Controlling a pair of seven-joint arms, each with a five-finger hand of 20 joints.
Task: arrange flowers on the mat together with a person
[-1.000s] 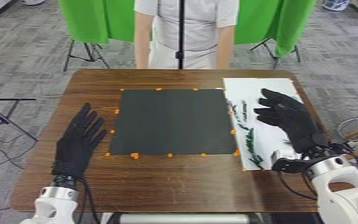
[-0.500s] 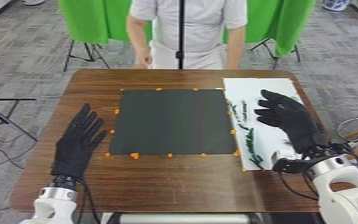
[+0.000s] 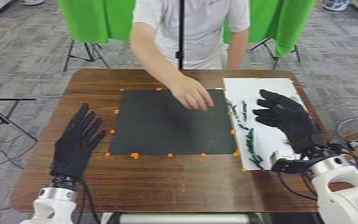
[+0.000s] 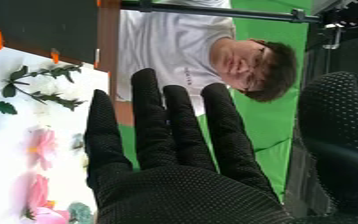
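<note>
In the head view the dark mat (image 3: 171, 127) lies flat mid-table, bare except that a person's hand (image 3: 191, 93) is over its far right part. My right hand (image 3: 286, 117) is above the white sheet (image 3: 262, 145), open and holding nothing. Green stems (image 3: 251, 142) lie on that sheet beside the mat. My left hand (image 3: 76, 142) is open over the table, left of the mat. In the right wrist view my right hand (image 4: 180, 195) has straight fingers; pink flowers (image 4: 42, 147) and a leafy sprig (image 4: 47, 95) lie on the white sheet (image 4: 2, 135).
Orange markers (image 3: 135, 156) line the mat's edges. The brown table (image 3: 184, 190) surrounds mat and sheet. A dark vertical pole (image 3: 181, 30) rises beyond the far edge, in front of the person. Green cloth (image 3: 85, 22) hangs behind.
The person's arm, earlier down beside the body, has come forward over the far edge of the mat. Neither of my hands has visibly moved.
</note>
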